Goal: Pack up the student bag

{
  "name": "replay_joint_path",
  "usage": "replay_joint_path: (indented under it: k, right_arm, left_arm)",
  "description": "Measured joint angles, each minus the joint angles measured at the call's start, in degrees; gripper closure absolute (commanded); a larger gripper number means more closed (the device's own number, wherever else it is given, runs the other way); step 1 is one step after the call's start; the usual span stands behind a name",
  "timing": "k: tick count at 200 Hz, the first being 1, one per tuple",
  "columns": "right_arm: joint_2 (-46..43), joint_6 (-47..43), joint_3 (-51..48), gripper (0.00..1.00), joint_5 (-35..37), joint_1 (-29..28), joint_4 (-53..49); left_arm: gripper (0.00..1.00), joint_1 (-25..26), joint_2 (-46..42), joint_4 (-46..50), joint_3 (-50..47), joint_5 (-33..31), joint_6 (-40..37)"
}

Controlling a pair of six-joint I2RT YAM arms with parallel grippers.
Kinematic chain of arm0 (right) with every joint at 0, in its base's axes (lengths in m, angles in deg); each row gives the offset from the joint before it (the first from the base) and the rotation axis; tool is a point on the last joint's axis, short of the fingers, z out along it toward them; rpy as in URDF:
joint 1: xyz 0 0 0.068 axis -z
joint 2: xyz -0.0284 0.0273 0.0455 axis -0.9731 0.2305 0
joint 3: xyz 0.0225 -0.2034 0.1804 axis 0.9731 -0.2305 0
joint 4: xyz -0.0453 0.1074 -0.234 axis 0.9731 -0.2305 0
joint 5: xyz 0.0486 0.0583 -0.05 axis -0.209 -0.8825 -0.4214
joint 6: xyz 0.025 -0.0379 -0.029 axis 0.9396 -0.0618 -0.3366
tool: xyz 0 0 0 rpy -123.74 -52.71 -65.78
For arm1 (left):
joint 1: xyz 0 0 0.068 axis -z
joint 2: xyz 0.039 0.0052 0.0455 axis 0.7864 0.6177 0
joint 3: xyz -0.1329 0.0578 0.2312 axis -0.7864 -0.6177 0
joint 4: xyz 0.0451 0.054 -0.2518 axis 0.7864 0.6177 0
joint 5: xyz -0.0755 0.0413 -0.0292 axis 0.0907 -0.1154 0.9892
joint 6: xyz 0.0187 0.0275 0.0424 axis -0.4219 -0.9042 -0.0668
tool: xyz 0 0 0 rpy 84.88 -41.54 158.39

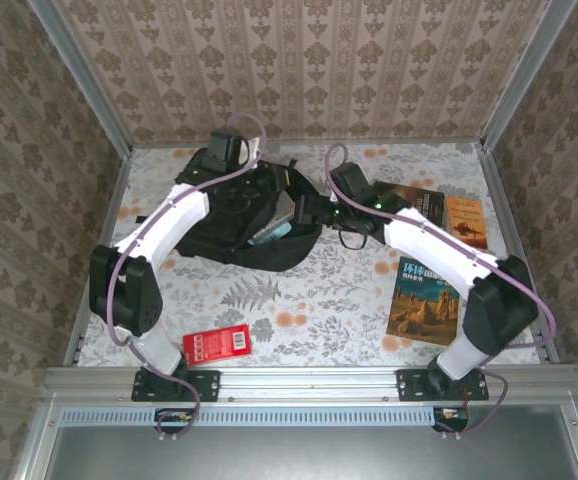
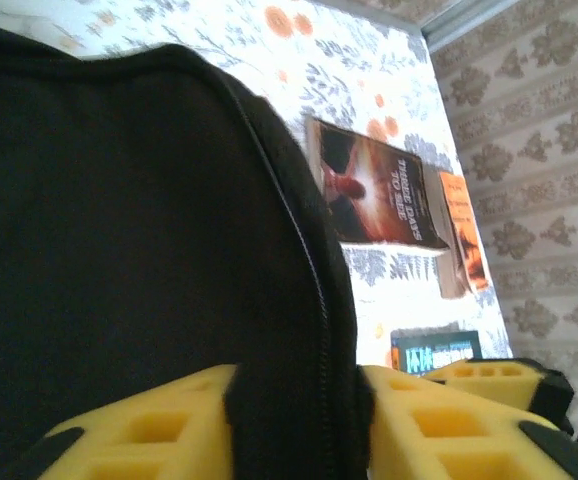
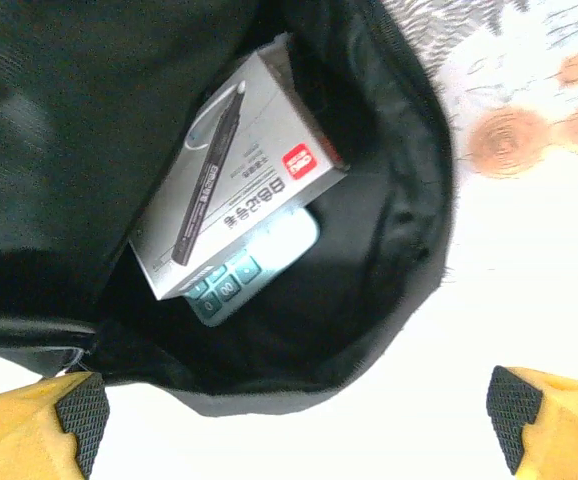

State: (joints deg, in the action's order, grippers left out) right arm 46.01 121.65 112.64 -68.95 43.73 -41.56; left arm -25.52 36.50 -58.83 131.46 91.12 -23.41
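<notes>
While the left claw [image 2: 299, 430] straddles the rim of the student bag [image 1: 239, 228] at the table's [image 1: 319, 300] far middle, its grip unclear, the right claw [image 3: 294, 408] hangs wide open above its mouth.

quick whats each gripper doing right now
left gripper: the bag rim sits between its jaws; gripped or loose cannot be told
right gripper: open, holding nothing, above the bag's mouth
</notes>
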Motion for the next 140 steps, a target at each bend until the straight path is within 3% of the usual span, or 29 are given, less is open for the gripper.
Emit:
replay_joint_path:
  k: [33, 54, 115, 124, 140]
  right_arm:
    - [-4.48, -1.66, -3.15, 0.01, 3.91, -0.24, -0.22]
    - [-6.27, -3.15, -5.31, 0.01, 5.97, -1.4, -0.44]
    - [-11.19, -6.21, -9.77, 0.0, 6.56, -6.45, -1.11]
    - [-11.3, -6.45, -10.29, 0.0, 6.56, -7.13, -1.07]
    - [-11.32, -7.1, -11.52, 0.0, 6.54, -7.91, -0.98]
  left_arm:
    - [0.36, 2.58, -2.34, 4.2, 1.57, -2.32, -1.66]
    - [0.22, 2.73, -9.33, 6.71, -1.6, -5.84, -1.7]
    - [0.13, 0.72, -38.51, 21.05, -22.77, -18.86, 5.9]
    - [0.01, -0.52, -40.83, 24.48, -26.14, -20.22, 8.11]
    - [0.0, -3.13, -44.13, 30.62, -31.34, -23.21, 12.57]
